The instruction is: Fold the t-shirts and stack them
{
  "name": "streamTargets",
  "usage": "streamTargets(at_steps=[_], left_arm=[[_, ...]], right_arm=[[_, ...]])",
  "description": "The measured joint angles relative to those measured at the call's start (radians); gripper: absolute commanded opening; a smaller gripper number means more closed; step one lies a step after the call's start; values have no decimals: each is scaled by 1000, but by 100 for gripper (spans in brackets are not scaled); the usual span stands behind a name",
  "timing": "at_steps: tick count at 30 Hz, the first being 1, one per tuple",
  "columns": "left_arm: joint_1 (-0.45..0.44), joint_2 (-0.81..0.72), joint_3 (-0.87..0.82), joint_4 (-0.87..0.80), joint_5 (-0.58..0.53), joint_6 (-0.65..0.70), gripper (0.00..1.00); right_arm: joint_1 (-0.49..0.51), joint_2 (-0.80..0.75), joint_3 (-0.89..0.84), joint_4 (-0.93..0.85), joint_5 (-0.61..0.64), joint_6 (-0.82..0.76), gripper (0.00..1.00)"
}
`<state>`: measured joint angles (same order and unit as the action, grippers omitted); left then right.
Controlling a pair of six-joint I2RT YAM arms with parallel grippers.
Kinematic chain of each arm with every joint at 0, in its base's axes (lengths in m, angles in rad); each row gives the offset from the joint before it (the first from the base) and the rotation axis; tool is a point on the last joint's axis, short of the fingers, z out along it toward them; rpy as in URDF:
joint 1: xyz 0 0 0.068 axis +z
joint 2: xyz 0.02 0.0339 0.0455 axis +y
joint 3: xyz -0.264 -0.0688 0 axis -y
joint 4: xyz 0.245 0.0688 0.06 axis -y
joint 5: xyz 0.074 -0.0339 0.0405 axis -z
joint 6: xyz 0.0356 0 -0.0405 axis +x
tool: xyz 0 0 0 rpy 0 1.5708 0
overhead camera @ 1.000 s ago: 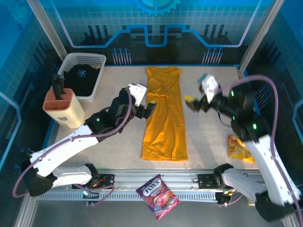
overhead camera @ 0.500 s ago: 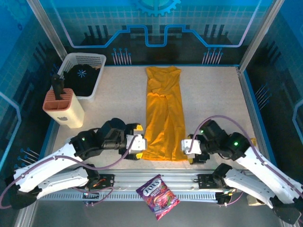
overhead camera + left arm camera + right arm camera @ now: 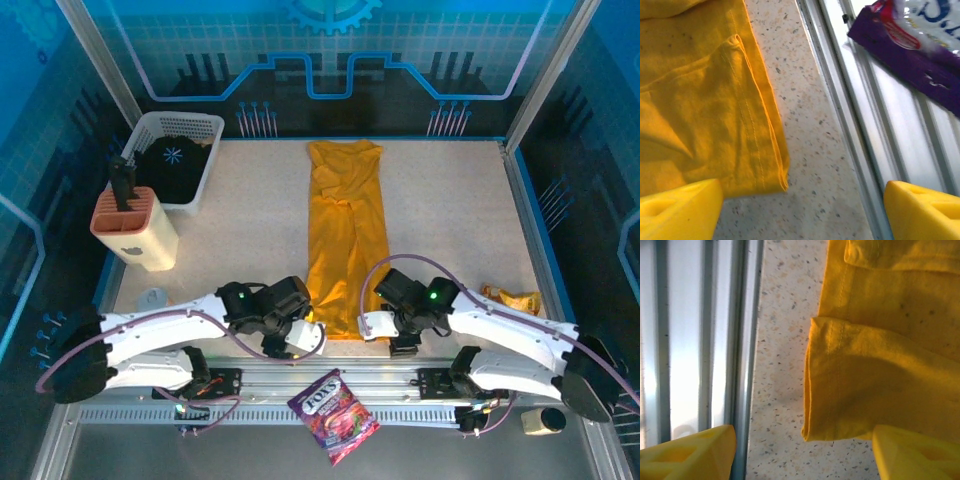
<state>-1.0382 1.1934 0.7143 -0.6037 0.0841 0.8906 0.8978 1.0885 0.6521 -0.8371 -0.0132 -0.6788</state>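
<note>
The t-shirt lies mid-counter as a long narrow strip, its sides already folded in lengthwise. The left claw and right claw, jaws apart and holding nothing, straddle its two near hem corners. The crosswise folds and the stacking appear still to be done.

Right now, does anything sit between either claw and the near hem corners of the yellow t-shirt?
Nothing visible does. The open left claw and open right claw each frame a hem corner of the t-shirt, only bare table around. The candy bag lies on the front rail, clear.
</note>
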Motion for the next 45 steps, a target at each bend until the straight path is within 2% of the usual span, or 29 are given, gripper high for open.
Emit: streamTargets(at_steps=[8, 13, 23, 25, 28, 33, 34, 37, 42, 45], left_arm=[[-1, 135, 0, 98, -42, 29, 76], [7, 196, 0, 151, -70, 29, 74], [18, 283, 1, 178, -108, 29, 70], [18, 287, 2, 176, -109, 29, 65], [16, 300, 11, 156, -99, 29, 47], [8, 351, 70, 90, -100, -9, 3], [11, 364, 85, 86, -105, -18, 0], [13, 376, 100, 101, -134, -39, 0], [4, 348, 86, 110, -168, -83, 0], [-14, 278, 72, 94, -195, -120, 0]], right_arm=[[0, 85, -39, 84, 46, 25, 68], [1, 123, -46, 113, 67, 29, 66], [4, 246, -34, 155, 84, 46, 52], [6, 262, -21, 142, 84, 48, 48], [7, 275, -9, 127, 81, 51, 41], [11, 271, -10, 121, 74, 54, 31], [11, 269, -10, 121, 75, 54, 29], [11, 255, -18, 130, 80, 55, 22], [13, 203, -37, 151, 108, 49, 0], [26, 144, -40, 140, 115, 43, 0]])
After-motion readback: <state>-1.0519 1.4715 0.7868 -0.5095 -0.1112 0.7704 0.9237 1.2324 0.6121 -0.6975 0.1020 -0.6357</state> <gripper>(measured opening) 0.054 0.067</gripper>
